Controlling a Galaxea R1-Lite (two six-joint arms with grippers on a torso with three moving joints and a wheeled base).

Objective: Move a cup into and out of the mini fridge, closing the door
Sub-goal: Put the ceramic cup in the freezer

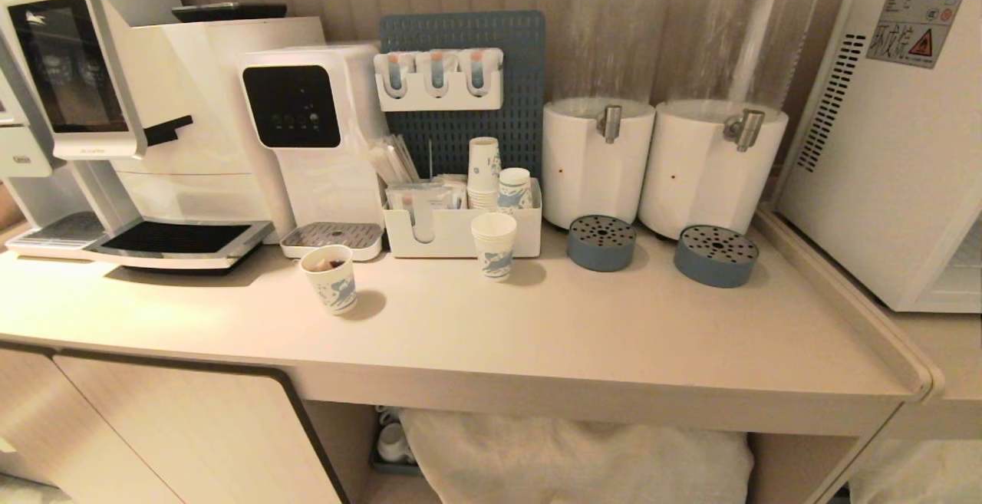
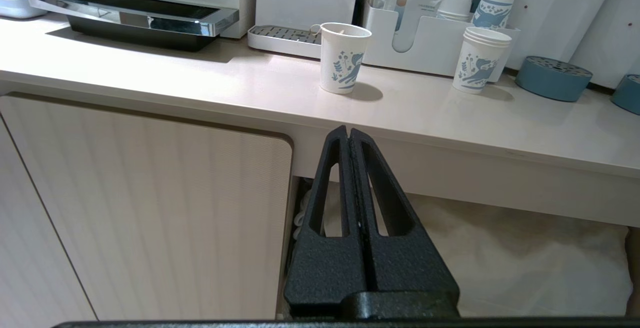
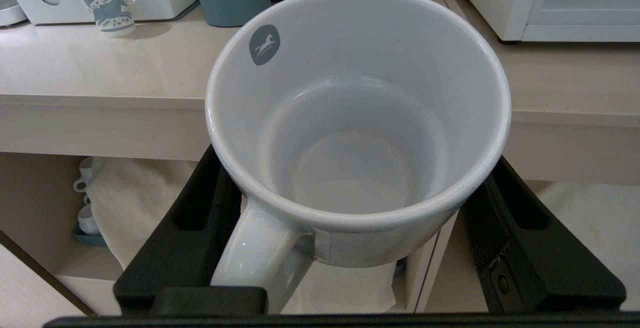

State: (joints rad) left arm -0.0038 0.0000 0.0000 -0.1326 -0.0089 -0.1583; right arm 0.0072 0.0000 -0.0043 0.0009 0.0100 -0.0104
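While left hand [image 2: 349, 136] clenched empty, right hand [image 3: 350, 208] grasps cup [image 3: 357, 118].

Counter [image 1: 537, 335] carrying: coffee machine [image 1: 130, 128] sitting far left; water dispenser [image 1: 314, 136] standing beside it; white organiser [image 1: 460, 232] holding stacked paper cups; two loose paper cups [image 1: 331, 278] [image 1: 494, 245] standing in front; two clear-topped drink dispensers [image 1: 602, 105] [image 1: 725, 113] standing behind blue drip trays [image 1: 601, 242].

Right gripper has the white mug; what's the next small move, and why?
Probably raise the right gripper and carry the squat white ceramic mug toward the white boxy mini fridge on the right: the mug sits clamped below counter level, and the fridge's front appears already open.
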